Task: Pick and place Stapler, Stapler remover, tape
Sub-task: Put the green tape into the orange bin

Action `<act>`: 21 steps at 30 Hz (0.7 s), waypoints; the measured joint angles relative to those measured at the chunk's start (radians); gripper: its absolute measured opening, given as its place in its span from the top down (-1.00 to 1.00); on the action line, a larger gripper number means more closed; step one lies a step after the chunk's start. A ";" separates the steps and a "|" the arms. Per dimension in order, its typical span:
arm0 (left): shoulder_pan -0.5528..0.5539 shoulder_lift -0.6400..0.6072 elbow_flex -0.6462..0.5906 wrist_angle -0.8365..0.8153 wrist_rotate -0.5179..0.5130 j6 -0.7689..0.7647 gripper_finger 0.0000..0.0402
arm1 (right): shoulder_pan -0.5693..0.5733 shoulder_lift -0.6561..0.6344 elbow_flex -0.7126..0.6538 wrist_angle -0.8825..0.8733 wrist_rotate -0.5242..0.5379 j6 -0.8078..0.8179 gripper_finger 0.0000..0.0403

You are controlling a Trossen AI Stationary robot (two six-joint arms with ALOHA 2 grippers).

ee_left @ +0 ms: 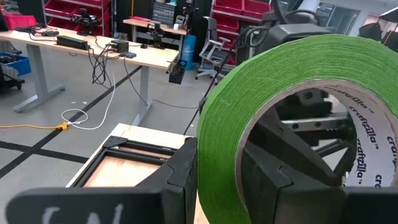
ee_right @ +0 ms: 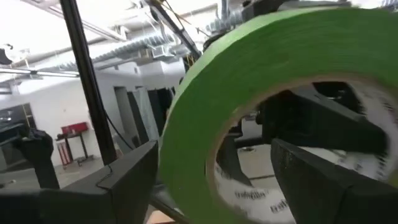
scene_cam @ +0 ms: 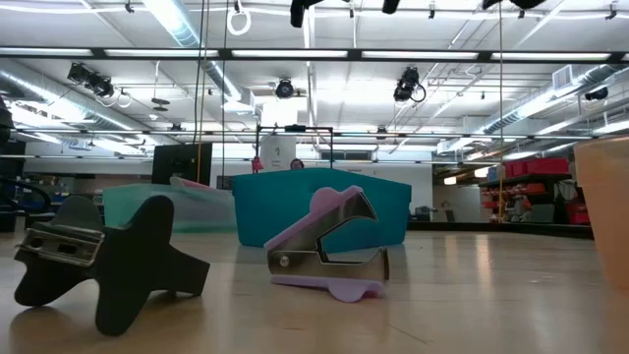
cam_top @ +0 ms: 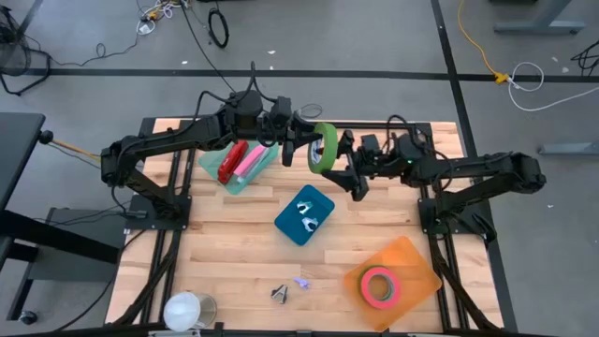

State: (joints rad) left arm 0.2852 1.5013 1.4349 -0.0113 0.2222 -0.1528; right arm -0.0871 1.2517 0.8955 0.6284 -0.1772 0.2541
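High over the table point(cam_top: 234, 243), the left tool point(cam_top: 307, 145) clenches the green tape roll point(cam_top: 324, 147) upright between both tools, presenting it, seemingly for handover, to the right tool point(cam_top: 348, 161), whose fingers straddle its rim.

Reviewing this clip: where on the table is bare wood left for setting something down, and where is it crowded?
Bare wood lies between the blue bin and the orange tray, and along the left edge below the light teal tray. The back centre is crowded: both grippers meet on the green tape roll. Staple removers and a white cup dot the front.
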 joint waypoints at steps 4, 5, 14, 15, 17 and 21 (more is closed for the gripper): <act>0.000 0.000 0.000 0.000 0.000 0.003 0.51 | 0.002 0.029 0.026 -0.001 -0.030 0.000 -0.54; 0.000 0.000 0.000 0.000 0.000 0.005 0.51 | 0.002 0.031 0.026 0.000 -0.034 0.000 -0.54; 0.000 0.000 0.000 0.000 0.000 0.008 0.51 | 0.002 0.032 0.027 -0.018 -0.073 0.025 -0.40; 0.000 0.000 0.000 0.000 0.000 0.008 0.51 | 0.002 0.033 0.027 -0.018 -0.082 0.025 -0.37; 0.000 0.000 0.000 0.000 0.000 0.009 0.51 | 0.002 0.032 0.027 -0.017 -0.086 0.025 -0.31; 0.000 0.000 0.000 0.000 0.000 0.010 0.51 | 0.002 0.032 0.027 -0.017 -0.085 0.006 -0.18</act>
State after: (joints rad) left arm 0.2852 1.5013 1.4349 -0.0116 0.2222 -0.1425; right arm -0.0849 1.2841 0.9222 0.6112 -0.2626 0.2602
